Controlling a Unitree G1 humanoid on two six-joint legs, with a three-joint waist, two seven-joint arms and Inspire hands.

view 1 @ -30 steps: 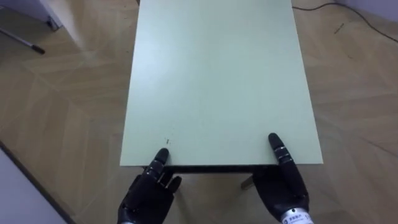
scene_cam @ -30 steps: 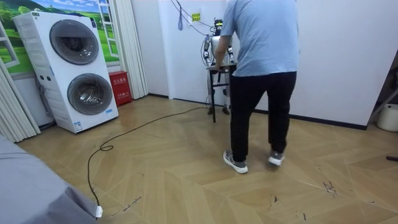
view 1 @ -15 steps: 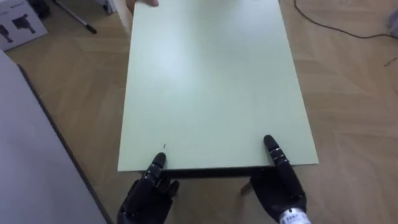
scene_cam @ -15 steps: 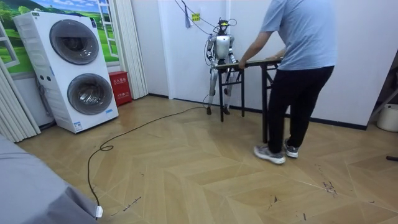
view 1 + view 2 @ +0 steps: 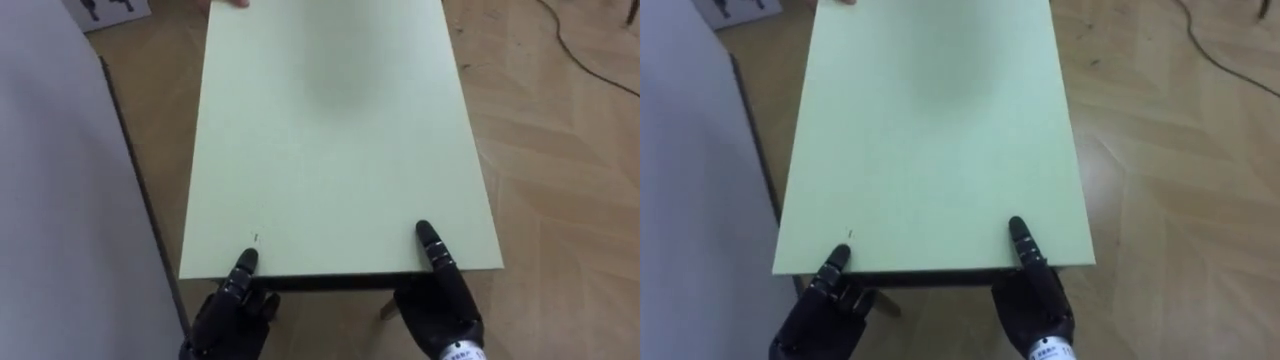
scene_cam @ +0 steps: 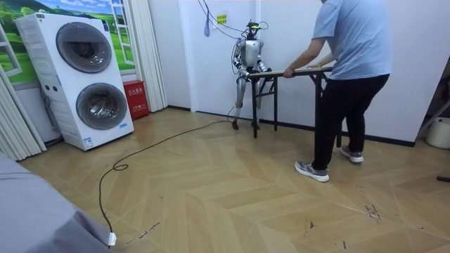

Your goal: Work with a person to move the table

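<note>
The table (image 5: 330,140) has a pale green top and dark legs, and it stretches away from me in the eye views. My left hand (image 5: 232,308) grips its near edge at the left, thumb lying on top and fingers beneath. At the right of that edge my right hand (image 5: 440,310) holds on the same way. A person's hand (image 5: 225,3) grasps the far end. In the room view the person (image 6: 351,70) stands at the table's (image 6: 295,70) right end, and I stand at its left end by the white wall.
A white wall (image 5: 60,200) runs close along my left side. A dark cable (image 5: 590,50) lies on the wood floor at the far right. In the room view two stacked washing machines (image 6: 91,77) stand at the left, and a cable (image 6: 140,154) trails across the floor.
The person has stepped toward the room view's right, carrying the table that way. My eye views have shifted, and the white wall now takes up more of the left side. Both hands keep their grip.
</note>
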